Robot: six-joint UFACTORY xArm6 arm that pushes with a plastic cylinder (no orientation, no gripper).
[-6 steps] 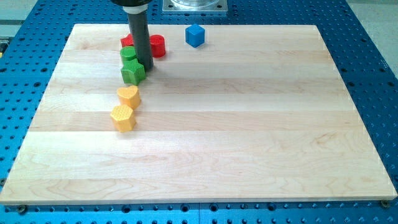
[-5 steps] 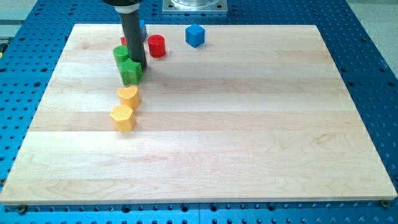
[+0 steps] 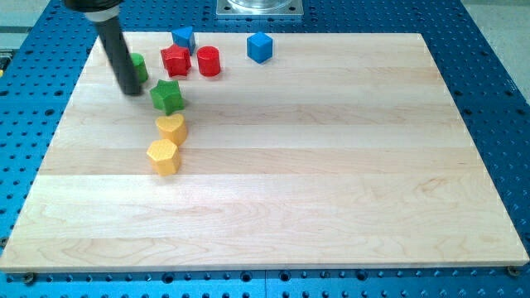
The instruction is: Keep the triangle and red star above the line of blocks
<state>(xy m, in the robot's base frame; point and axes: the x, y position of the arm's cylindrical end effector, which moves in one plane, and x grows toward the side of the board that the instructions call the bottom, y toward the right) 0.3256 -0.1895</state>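
— Where is my tip (image 3: 132,91)?
— Down on the wooden board (image 3: 331,165), toward the view's top left. At the near side of a green block (image 3: 138,67), rounded as far as can be told, mostly hidden behind the rod. No jaws to open or close; just a plain dark rod, holding nothing.

— And the red star (image 3: 175,60)?
— Near the view's top edge, right of the tip and apart from it. Just beside a red cylinder (image 3: 208,61) on its right, seemingly not touching.

— The triangle?
— Blue triangle (image 3: 183,37), directly above the red star, right at the board's top edge. Very close to the star; contact cannot be told.

— What about the blocks below?
— Green star (image 3: 167,96) below the red star, slightly left of it. Under that, a yellow heart (image 3: 171,128), then a yellow hexagon (image 3: 163,156), running in a short column down the view. Heart and hexagon nearly touching; green star just above the heart.

— Anything else?
— Blue cube (image 3: 259,47), alone, right of the red cylinder, near the top edge.
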